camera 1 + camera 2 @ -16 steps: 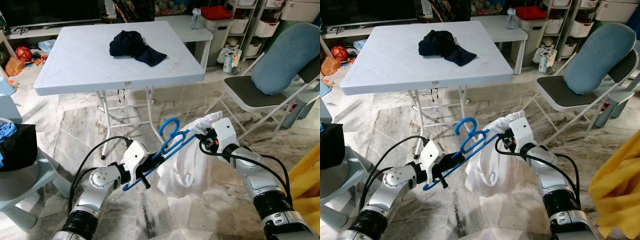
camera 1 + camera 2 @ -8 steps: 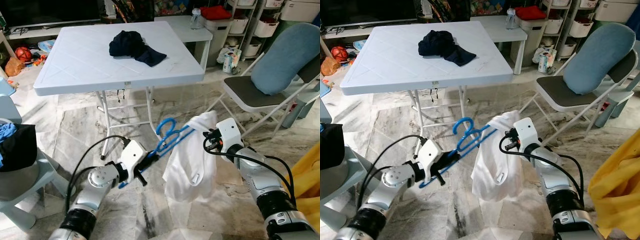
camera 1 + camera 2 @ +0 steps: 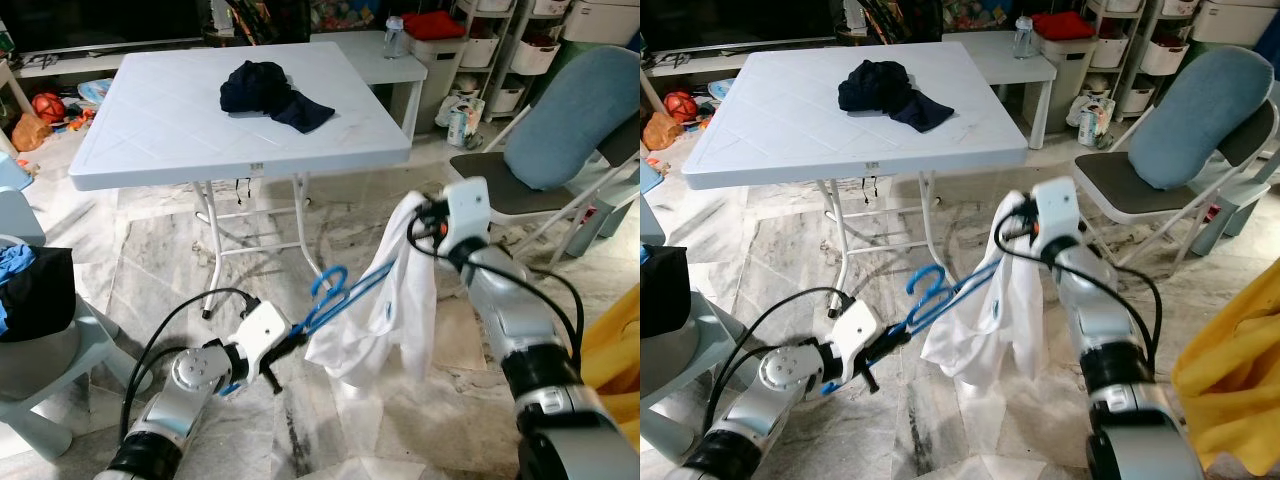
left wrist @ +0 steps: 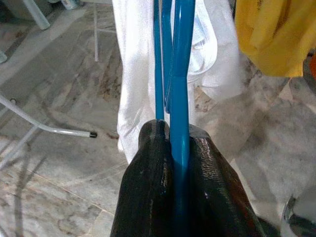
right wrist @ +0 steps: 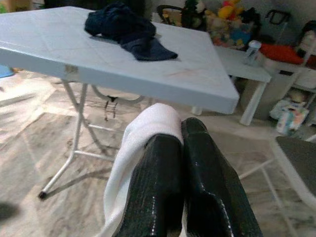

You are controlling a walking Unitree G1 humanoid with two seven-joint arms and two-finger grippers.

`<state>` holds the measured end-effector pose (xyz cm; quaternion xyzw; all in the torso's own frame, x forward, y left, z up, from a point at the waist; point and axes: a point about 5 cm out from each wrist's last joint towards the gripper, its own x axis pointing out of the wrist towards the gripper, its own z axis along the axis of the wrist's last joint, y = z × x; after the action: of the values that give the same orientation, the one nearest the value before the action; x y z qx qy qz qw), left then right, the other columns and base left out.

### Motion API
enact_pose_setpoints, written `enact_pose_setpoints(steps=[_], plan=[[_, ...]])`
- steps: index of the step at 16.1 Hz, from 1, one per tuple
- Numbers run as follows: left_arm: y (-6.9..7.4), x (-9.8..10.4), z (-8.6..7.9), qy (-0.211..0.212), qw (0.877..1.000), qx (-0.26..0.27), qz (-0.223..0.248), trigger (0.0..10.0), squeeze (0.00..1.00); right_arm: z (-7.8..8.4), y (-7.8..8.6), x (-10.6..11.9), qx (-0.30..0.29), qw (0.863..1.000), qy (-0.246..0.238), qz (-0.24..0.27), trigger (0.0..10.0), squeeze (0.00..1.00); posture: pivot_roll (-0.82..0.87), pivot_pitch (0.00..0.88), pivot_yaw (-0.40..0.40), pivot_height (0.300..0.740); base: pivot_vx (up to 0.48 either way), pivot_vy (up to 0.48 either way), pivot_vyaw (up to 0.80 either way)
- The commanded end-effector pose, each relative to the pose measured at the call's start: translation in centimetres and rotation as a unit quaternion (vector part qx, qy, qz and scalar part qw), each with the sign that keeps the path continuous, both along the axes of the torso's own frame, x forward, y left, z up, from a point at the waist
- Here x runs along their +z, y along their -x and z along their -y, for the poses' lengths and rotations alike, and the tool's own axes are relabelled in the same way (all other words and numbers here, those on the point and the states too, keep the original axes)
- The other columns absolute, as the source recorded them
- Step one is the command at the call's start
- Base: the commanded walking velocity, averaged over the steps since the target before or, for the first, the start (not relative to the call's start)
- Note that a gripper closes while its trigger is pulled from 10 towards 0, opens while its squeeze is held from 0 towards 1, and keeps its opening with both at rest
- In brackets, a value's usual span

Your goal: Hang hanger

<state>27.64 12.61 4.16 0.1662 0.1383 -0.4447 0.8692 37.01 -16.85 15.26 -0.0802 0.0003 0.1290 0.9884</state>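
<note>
A blue hanger (image 3: 335,293) slants up from my left gripper (image 3: 284,347), which is shut on its lower bar low over the marble floor. The hanger's far arm goes into a white garment (image 3: 385,315) that hangs beside it. My right gripper (image 3: 426,216) is shut on the garment's top edge, holding it up at about table-edge height. In the left wrist view the black fingers (image 4: 148,197) clamp the blue hanger (image 4: 179,89) with the white garment (image 4: 136,74) behind. In the right wrist view white cloth (image 5: 148,123) is pinched between the fingers (image 5: 163,197).
A white folding table (image 3: 150,140) with a dark garment (image 3: 270,92) stands ahead. To the right is a folding chair (image 3: 500,185) with a blue cushion (image 3: 575,110), and yellow cloth (image 3: 615,350) at the edge. A pale chair with dark clothes (image 3: 35,295) is on the left.
My right gripper has risen and moved forward, lifting the white garment's top edge. My left gripper has sunk lower with the hanger, which now lies at a flatter angle.
</note>
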Motion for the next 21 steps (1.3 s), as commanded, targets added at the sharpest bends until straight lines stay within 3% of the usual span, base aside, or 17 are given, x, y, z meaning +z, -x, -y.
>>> enact_pose_setpoints(steps=[1,4,6,7,9,11,13,14,15,16,17,18,19,20,21], plan=[[0.2,0.5,0.3,-0.010,1.000,-0.026,0.006,0.0,0.00,0.2,-0.5,0.3,-0.029,1.000,0.000,-0.002,0.0,0.00,-0.10,0.000,-0.023,0.740,0.000,0.000,0.00],[0.7,1.1,0.1,-0.009,0.999,-0.033,0.022,0.0,0.00,0.5,-0.8,-0.4,-0.070,0.997,0.033,-0.008,0.0,0.00,-0.09,0.000,-0.030,0.740,0.000,0.000,0.00],[0.9,2.0,-0.3,0.012,0.999,-0.013,0.047,0.0,0.00,2.1,-0.6,-1.4,-0.123,0.990,0.070,-0.027,0.0,0.00,-0.08,0.000,-0.032,0.740,0.000,0.000,0.00],[1.0,2.8,-0.5,0.047,0.997,0.014,0.065,0.0,0.00,3.3,-0.4,-2.2,-0.156,0.985,0.060,-0.049,0.0,0.00,-0.08,0.000,-0.033,0.740,0.000,0.000,0.00],[1.3,3.2,-0.6,0.076,0.995,0.035,0.060,0.0,0.00,4.1,-0.2,-2.6,-0.178,0.981,0.059,-0.059,0.0,0.00,-0.08,0.000,-0.032,0.740,0.000,0.000,0.00],[1.6,3.0,-1.4,0.070,0.993,0.065,0.070,0.0,0.00,5.2,0.1,-2.9,-0.199,0.977,0.056,-0.061,0.0,0.00,-0.08,0.000,-0.034,0.740,0.000,0.000,0.00],[1.4,3.7,-1.5,0.095,0.987,0.095,0.093,0.0,0.00,5.6,0.2,-3.1,-0.208,0.975,0.050,-0.065,0.0,0.00,-0.08,0.000,-0.035,0.740,0.000,0.000,0.00],[1.1,4.1,-1.5,0.118,0.981,0.124,0.095,2.1,0.00,5.7,0.3,-3.3,-0.208,0.974,0.057,-0.067,0.0,0.00,-0.08,0.000,-0.035,0.740,0.000,0.000,0.00],[0.4,4.6,-1.7,0.136,0.967,0.182,0.113,4.9,0.00,5.4,0.4,-3.5,-0.193,0.977,0.049,-0.070,0.0,0.00,-0.08,0.000,-0.032,0.740,0.000,0.000,0.00],[0.1,4.8,-1.9,0.154,0.954,0.229,0.116,10.0,0.00,4.9,0.6,-3.6,-0.167,0.983,0.028,-0.071,0.7,0.00,-0.08,0.000,-0.029,0.740,0.000,0.000,0.00],[-0.1,5.0,-2.2,0.162,0.939,0.276,0.125,10.0,0.00,4.3,0.9,-3.5,-0.131,0.989,0.015,-0.065,6.5,0.00,-0.08,0.000,-0.024,0.740,0.000,0.000,0.00],[0.0,5.0,-2.6,0.168,0.921,0.326,0.133,10.0,0.00,4.0,1.5,-3.2,-0.093,0.994,0.004,-0.051,10.0,0.00,-0.09,0.000,-0.023,0.740,0.000,0.000,0.00],[0.3,5.7,-3.1,0.180,0.896,0.370,0.168,10.0,0.00,4.3,2.2,-2.4,-0.074,0.997,0.002,-0.023,10.0,0.00,-0.09,0.000,-0.021,0.740,0.000,0.000,0.00],[0.3,5.7,-3.1,0.180,0.896,0.370,0.168,10.0,0.00,4.3,2.2,-2.4,-0.074,0.997,0.002,-0.023,10.0,0.00,-0.09,0.000,-0.021,0.740,0.000,0.000,0.00],[0.4,6.5,-3.8,0.192,0.877,0.400,0.186,10.0,0.00,4.3,2.6,-2.2,-0.079,0.997,-0.006,-0.007,10.0,0.00,-0.09,0.000,-0.014,0.740,0.000,0.000,0.00]])
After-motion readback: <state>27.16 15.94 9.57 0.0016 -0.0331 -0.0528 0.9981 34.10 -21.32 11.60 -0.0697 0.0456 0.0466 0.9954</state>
